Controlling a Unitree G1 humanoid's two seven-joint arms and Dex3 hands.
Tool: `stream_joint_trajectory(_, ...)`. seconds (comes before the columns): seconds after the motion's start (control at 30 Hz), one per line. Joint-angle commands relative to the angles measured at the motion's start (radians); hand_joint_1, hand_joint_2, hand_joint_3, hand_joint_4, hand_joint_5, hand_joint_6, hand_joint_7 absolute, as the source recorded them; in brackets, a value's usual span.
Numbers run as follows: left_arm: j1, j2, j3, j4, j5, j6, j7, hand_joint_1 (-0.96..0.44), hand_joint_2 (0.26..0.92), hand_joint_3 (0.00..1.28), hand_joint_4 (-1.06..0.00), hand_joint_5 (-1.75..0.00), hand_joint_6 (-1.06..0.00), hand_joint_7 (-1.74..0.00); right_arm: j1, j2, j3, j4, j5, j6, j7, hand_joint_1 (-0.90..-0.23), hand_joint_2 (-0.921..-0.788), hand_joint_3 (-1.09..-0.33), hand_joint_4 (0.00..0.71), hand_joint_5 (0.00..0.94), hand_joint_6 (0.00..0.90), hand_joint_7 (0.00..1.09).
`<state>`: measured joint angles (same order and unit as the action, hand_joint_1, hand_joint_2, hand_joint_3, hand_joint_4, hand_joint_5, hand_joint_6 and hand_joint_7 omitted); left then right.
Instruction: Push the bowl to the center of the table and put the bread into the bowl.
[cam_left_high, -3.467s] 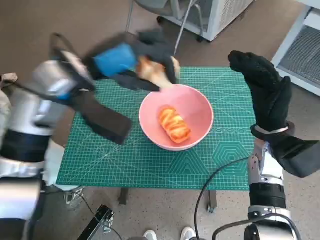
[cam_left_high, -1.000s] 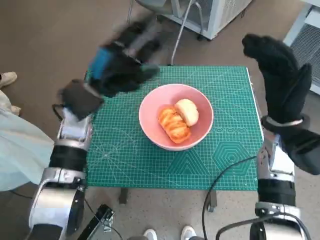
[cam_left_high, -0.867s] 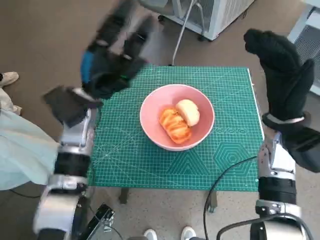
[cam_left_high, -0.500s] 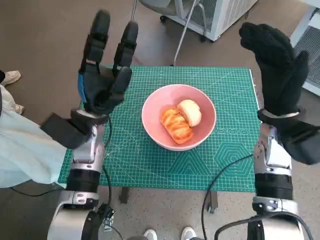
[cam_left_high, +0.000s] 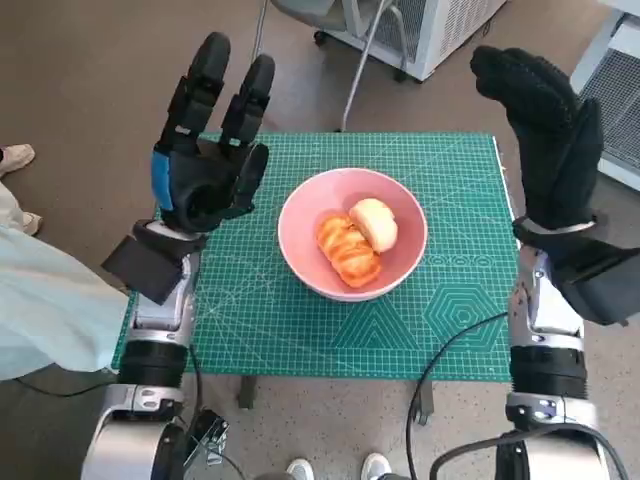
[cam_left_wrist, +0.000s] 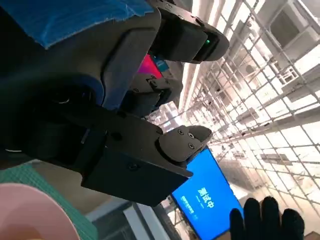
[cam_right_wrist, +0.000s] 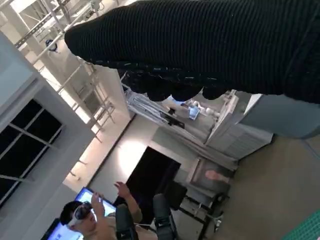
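Note:
A pink bowl (cam_left_high: 395, 268) stands in the middle of the green cutting mat (cam_left_high: 270, 320). Two pieces of bread lie in it: a glazed orange twist (cam_left_high: 346, 249) and a pale roll (cam_left_high: 373, 222), side by side. My left hand (cam_left_high: 203, 170) is raised above the mat's left part, fingers spread and pointing up, holding nothing. My right hand (cam_left_high: 547, 135) is raised over the mat's right edge, fingers up and together, also empty. The left wrist view catches the bowl's pink rim (cam_left_wrist: 30, 212) and the right hand (cam_left_wrist: 267, 220) far off.
The mat covers the small table. Behind the table stand a chair's legs (cam_left_high: 355, 70) and a white cabinet (cam_left_high: 440, 25). A cable (cam_left_high: 440, 345) hangs over the table's front right. A person (cam_right_wrist: 95, 220) with raised hands sits in the right wrist view.
My left hand let go of the pale roll, which now lies in the bowl, then swung back to the left and turned its fingers upright. The right hand stayed raised, shifting only slightly.

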<state>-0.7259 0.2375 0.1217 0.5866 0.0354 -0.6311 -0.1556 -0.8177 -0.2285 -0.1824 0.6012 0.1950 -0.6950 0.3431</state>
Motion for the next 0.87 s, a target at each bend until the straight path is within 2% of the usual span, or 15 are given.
stream_joint_trajectory(0.03, 0.02, 0.024, -0.013, -0.001, 0.052, -0.028, 0.044, 0.08, 0.643, 0.81, -0.38, -0.01, -0.45, -0.02, 0.0, 0.01, 0.003, 0.015, 0.004, 0.012, -0.005, -0.574, -0.921, -0.699, 0.34, 0.008, 0.053, 0.74)
stream_joint_trajectory(0.43, 0.024, 0.058, -0.044, 0.009, 0.173, -0.034, 0.156, 0.03, 0.614, 0.83, -0.39, -0.01, -0.46, -0.02, -0.001, 0.02, -0.001, 0.031, 0.013, 0.002, 0.002, -0.581, -0.921, -0.699, 0.34, 0.007, 0.052, 0.74)
stream_joint_trajectory(0.63, 0.03, 0.069, -0.063, 0.012, 0.25, -0.04, 0.233, 0.01, 0.603, 0.83, -0.39, 0.0, -0.45, -0.02, -0.003, 0.023, 0.001, 0.047, 0.006, -0.013, 0.002, -0.581, -0.921, -0.698, 0.34, 0.006, 0.049, 0.74)
stream_joint_trajectory(0.7, 0.035, 0.076, -0.074, 0.006, 0.298, -0.039, 0.279, 0.01, 0.602, 0.83, -0.39, 0.0, -0.45, -0.02, -0.004, 0.024, 0.002, 0.054, 0.007, -0.017, 0.004, -0.583, -0.921, -0.698, 0.34, 0.006, 0.049, 0.74)
stream_joint_trajectory(0.87, 0.042, 0.144, -0.149, -0.024, 0.599, 0.009, 0.541, -0.02, 0.601, 0.81, -0.39, 0.0, -0.45, -0.02, -0.008, 0.026, 0.003, 0.074, 0.009, -0.026, 0.009, -0.585, -0.921, -0.694, 0.336, 0.004, 0.044, 0.74)
